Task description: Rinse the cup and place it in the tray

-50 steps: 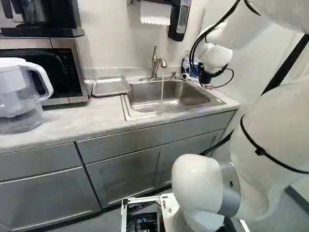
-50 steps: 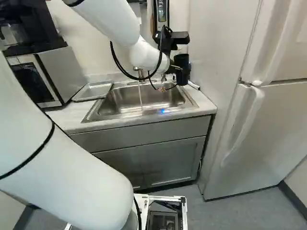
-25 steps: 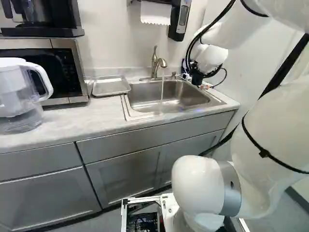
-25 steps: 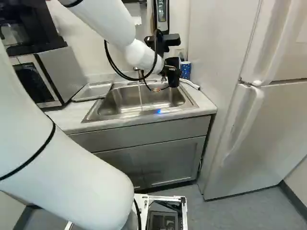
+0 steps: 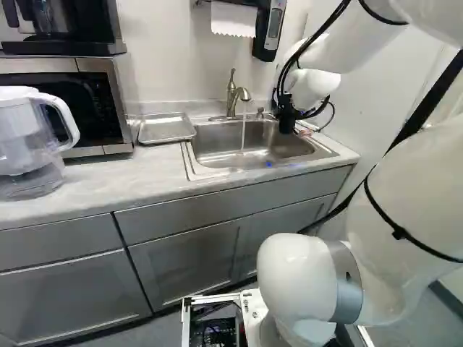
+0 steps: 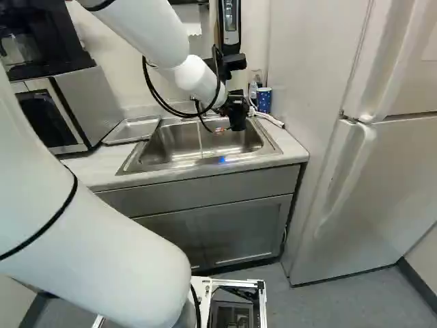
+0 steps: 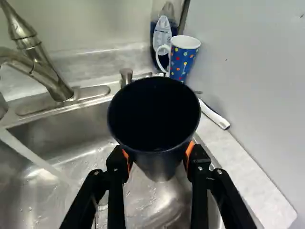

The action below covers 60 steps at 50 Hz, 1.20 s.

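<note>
Gripping the dark cup [image 7: 153,164] between both orange pads [image 7: 189,149], fingers parted to its width, the hand [image 6: 236,108] has carried it lower and sideways over the sink [image 6: 164,147], away from the spotted mug [image 7: 183,59], nearer the running water [image 5: 243,136] but apart from it. The tray [image 5: 165,129] stays on the table [image 5: 108,181], just beside the sink.

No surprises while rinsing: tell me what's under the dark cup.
Beneath the dark cup, held between the fingers, is the wet steel sink basin. The patch directly below is covered by the cup, so I cannot see what is there.
</note>
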Available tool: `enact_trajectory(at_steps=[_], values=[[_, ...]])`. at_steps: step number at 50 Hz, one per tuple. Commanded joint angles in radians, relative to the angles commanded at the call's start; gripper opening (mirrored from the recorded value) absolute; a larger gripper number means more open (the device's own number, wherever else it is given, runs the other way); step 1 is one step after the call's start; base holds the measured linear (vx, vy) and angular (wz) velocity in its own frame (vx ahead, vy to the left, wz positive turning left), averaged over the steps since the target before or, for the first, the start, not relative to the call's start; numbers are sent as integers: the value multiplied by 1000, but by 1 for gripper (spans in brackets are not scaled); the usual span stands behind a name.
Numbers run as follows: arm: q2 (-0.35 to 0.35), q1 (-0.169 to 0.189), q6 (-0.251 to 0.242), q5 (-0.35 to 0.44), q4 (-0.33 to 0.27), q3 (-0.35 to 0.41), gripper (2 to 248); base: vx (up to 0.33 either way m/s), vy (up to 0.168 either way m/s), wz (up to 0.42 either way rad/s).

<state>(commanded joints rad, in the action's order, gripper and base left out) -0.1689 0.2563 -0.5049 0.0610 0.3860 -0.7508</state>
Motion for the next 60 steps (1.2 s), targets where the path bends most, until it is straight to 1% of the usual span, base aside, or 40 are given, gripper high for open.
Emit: enact_trajectory(at_steps=[3,7,24,34,48,60], values=[[0,0,11,-19,-15,0,123,0,0,0],[0,0,40,-44,-35,0,123,0,0,0],[-3,-8,210,-138,-123,3,123,0,0,0],[-3,-33,316,-187,-174,2,123,0,0,0],[12,-81,463,-237,-251,-11,123,0,0,0],[35,-127,463,-277,-321,-32,123,0,0,0]])
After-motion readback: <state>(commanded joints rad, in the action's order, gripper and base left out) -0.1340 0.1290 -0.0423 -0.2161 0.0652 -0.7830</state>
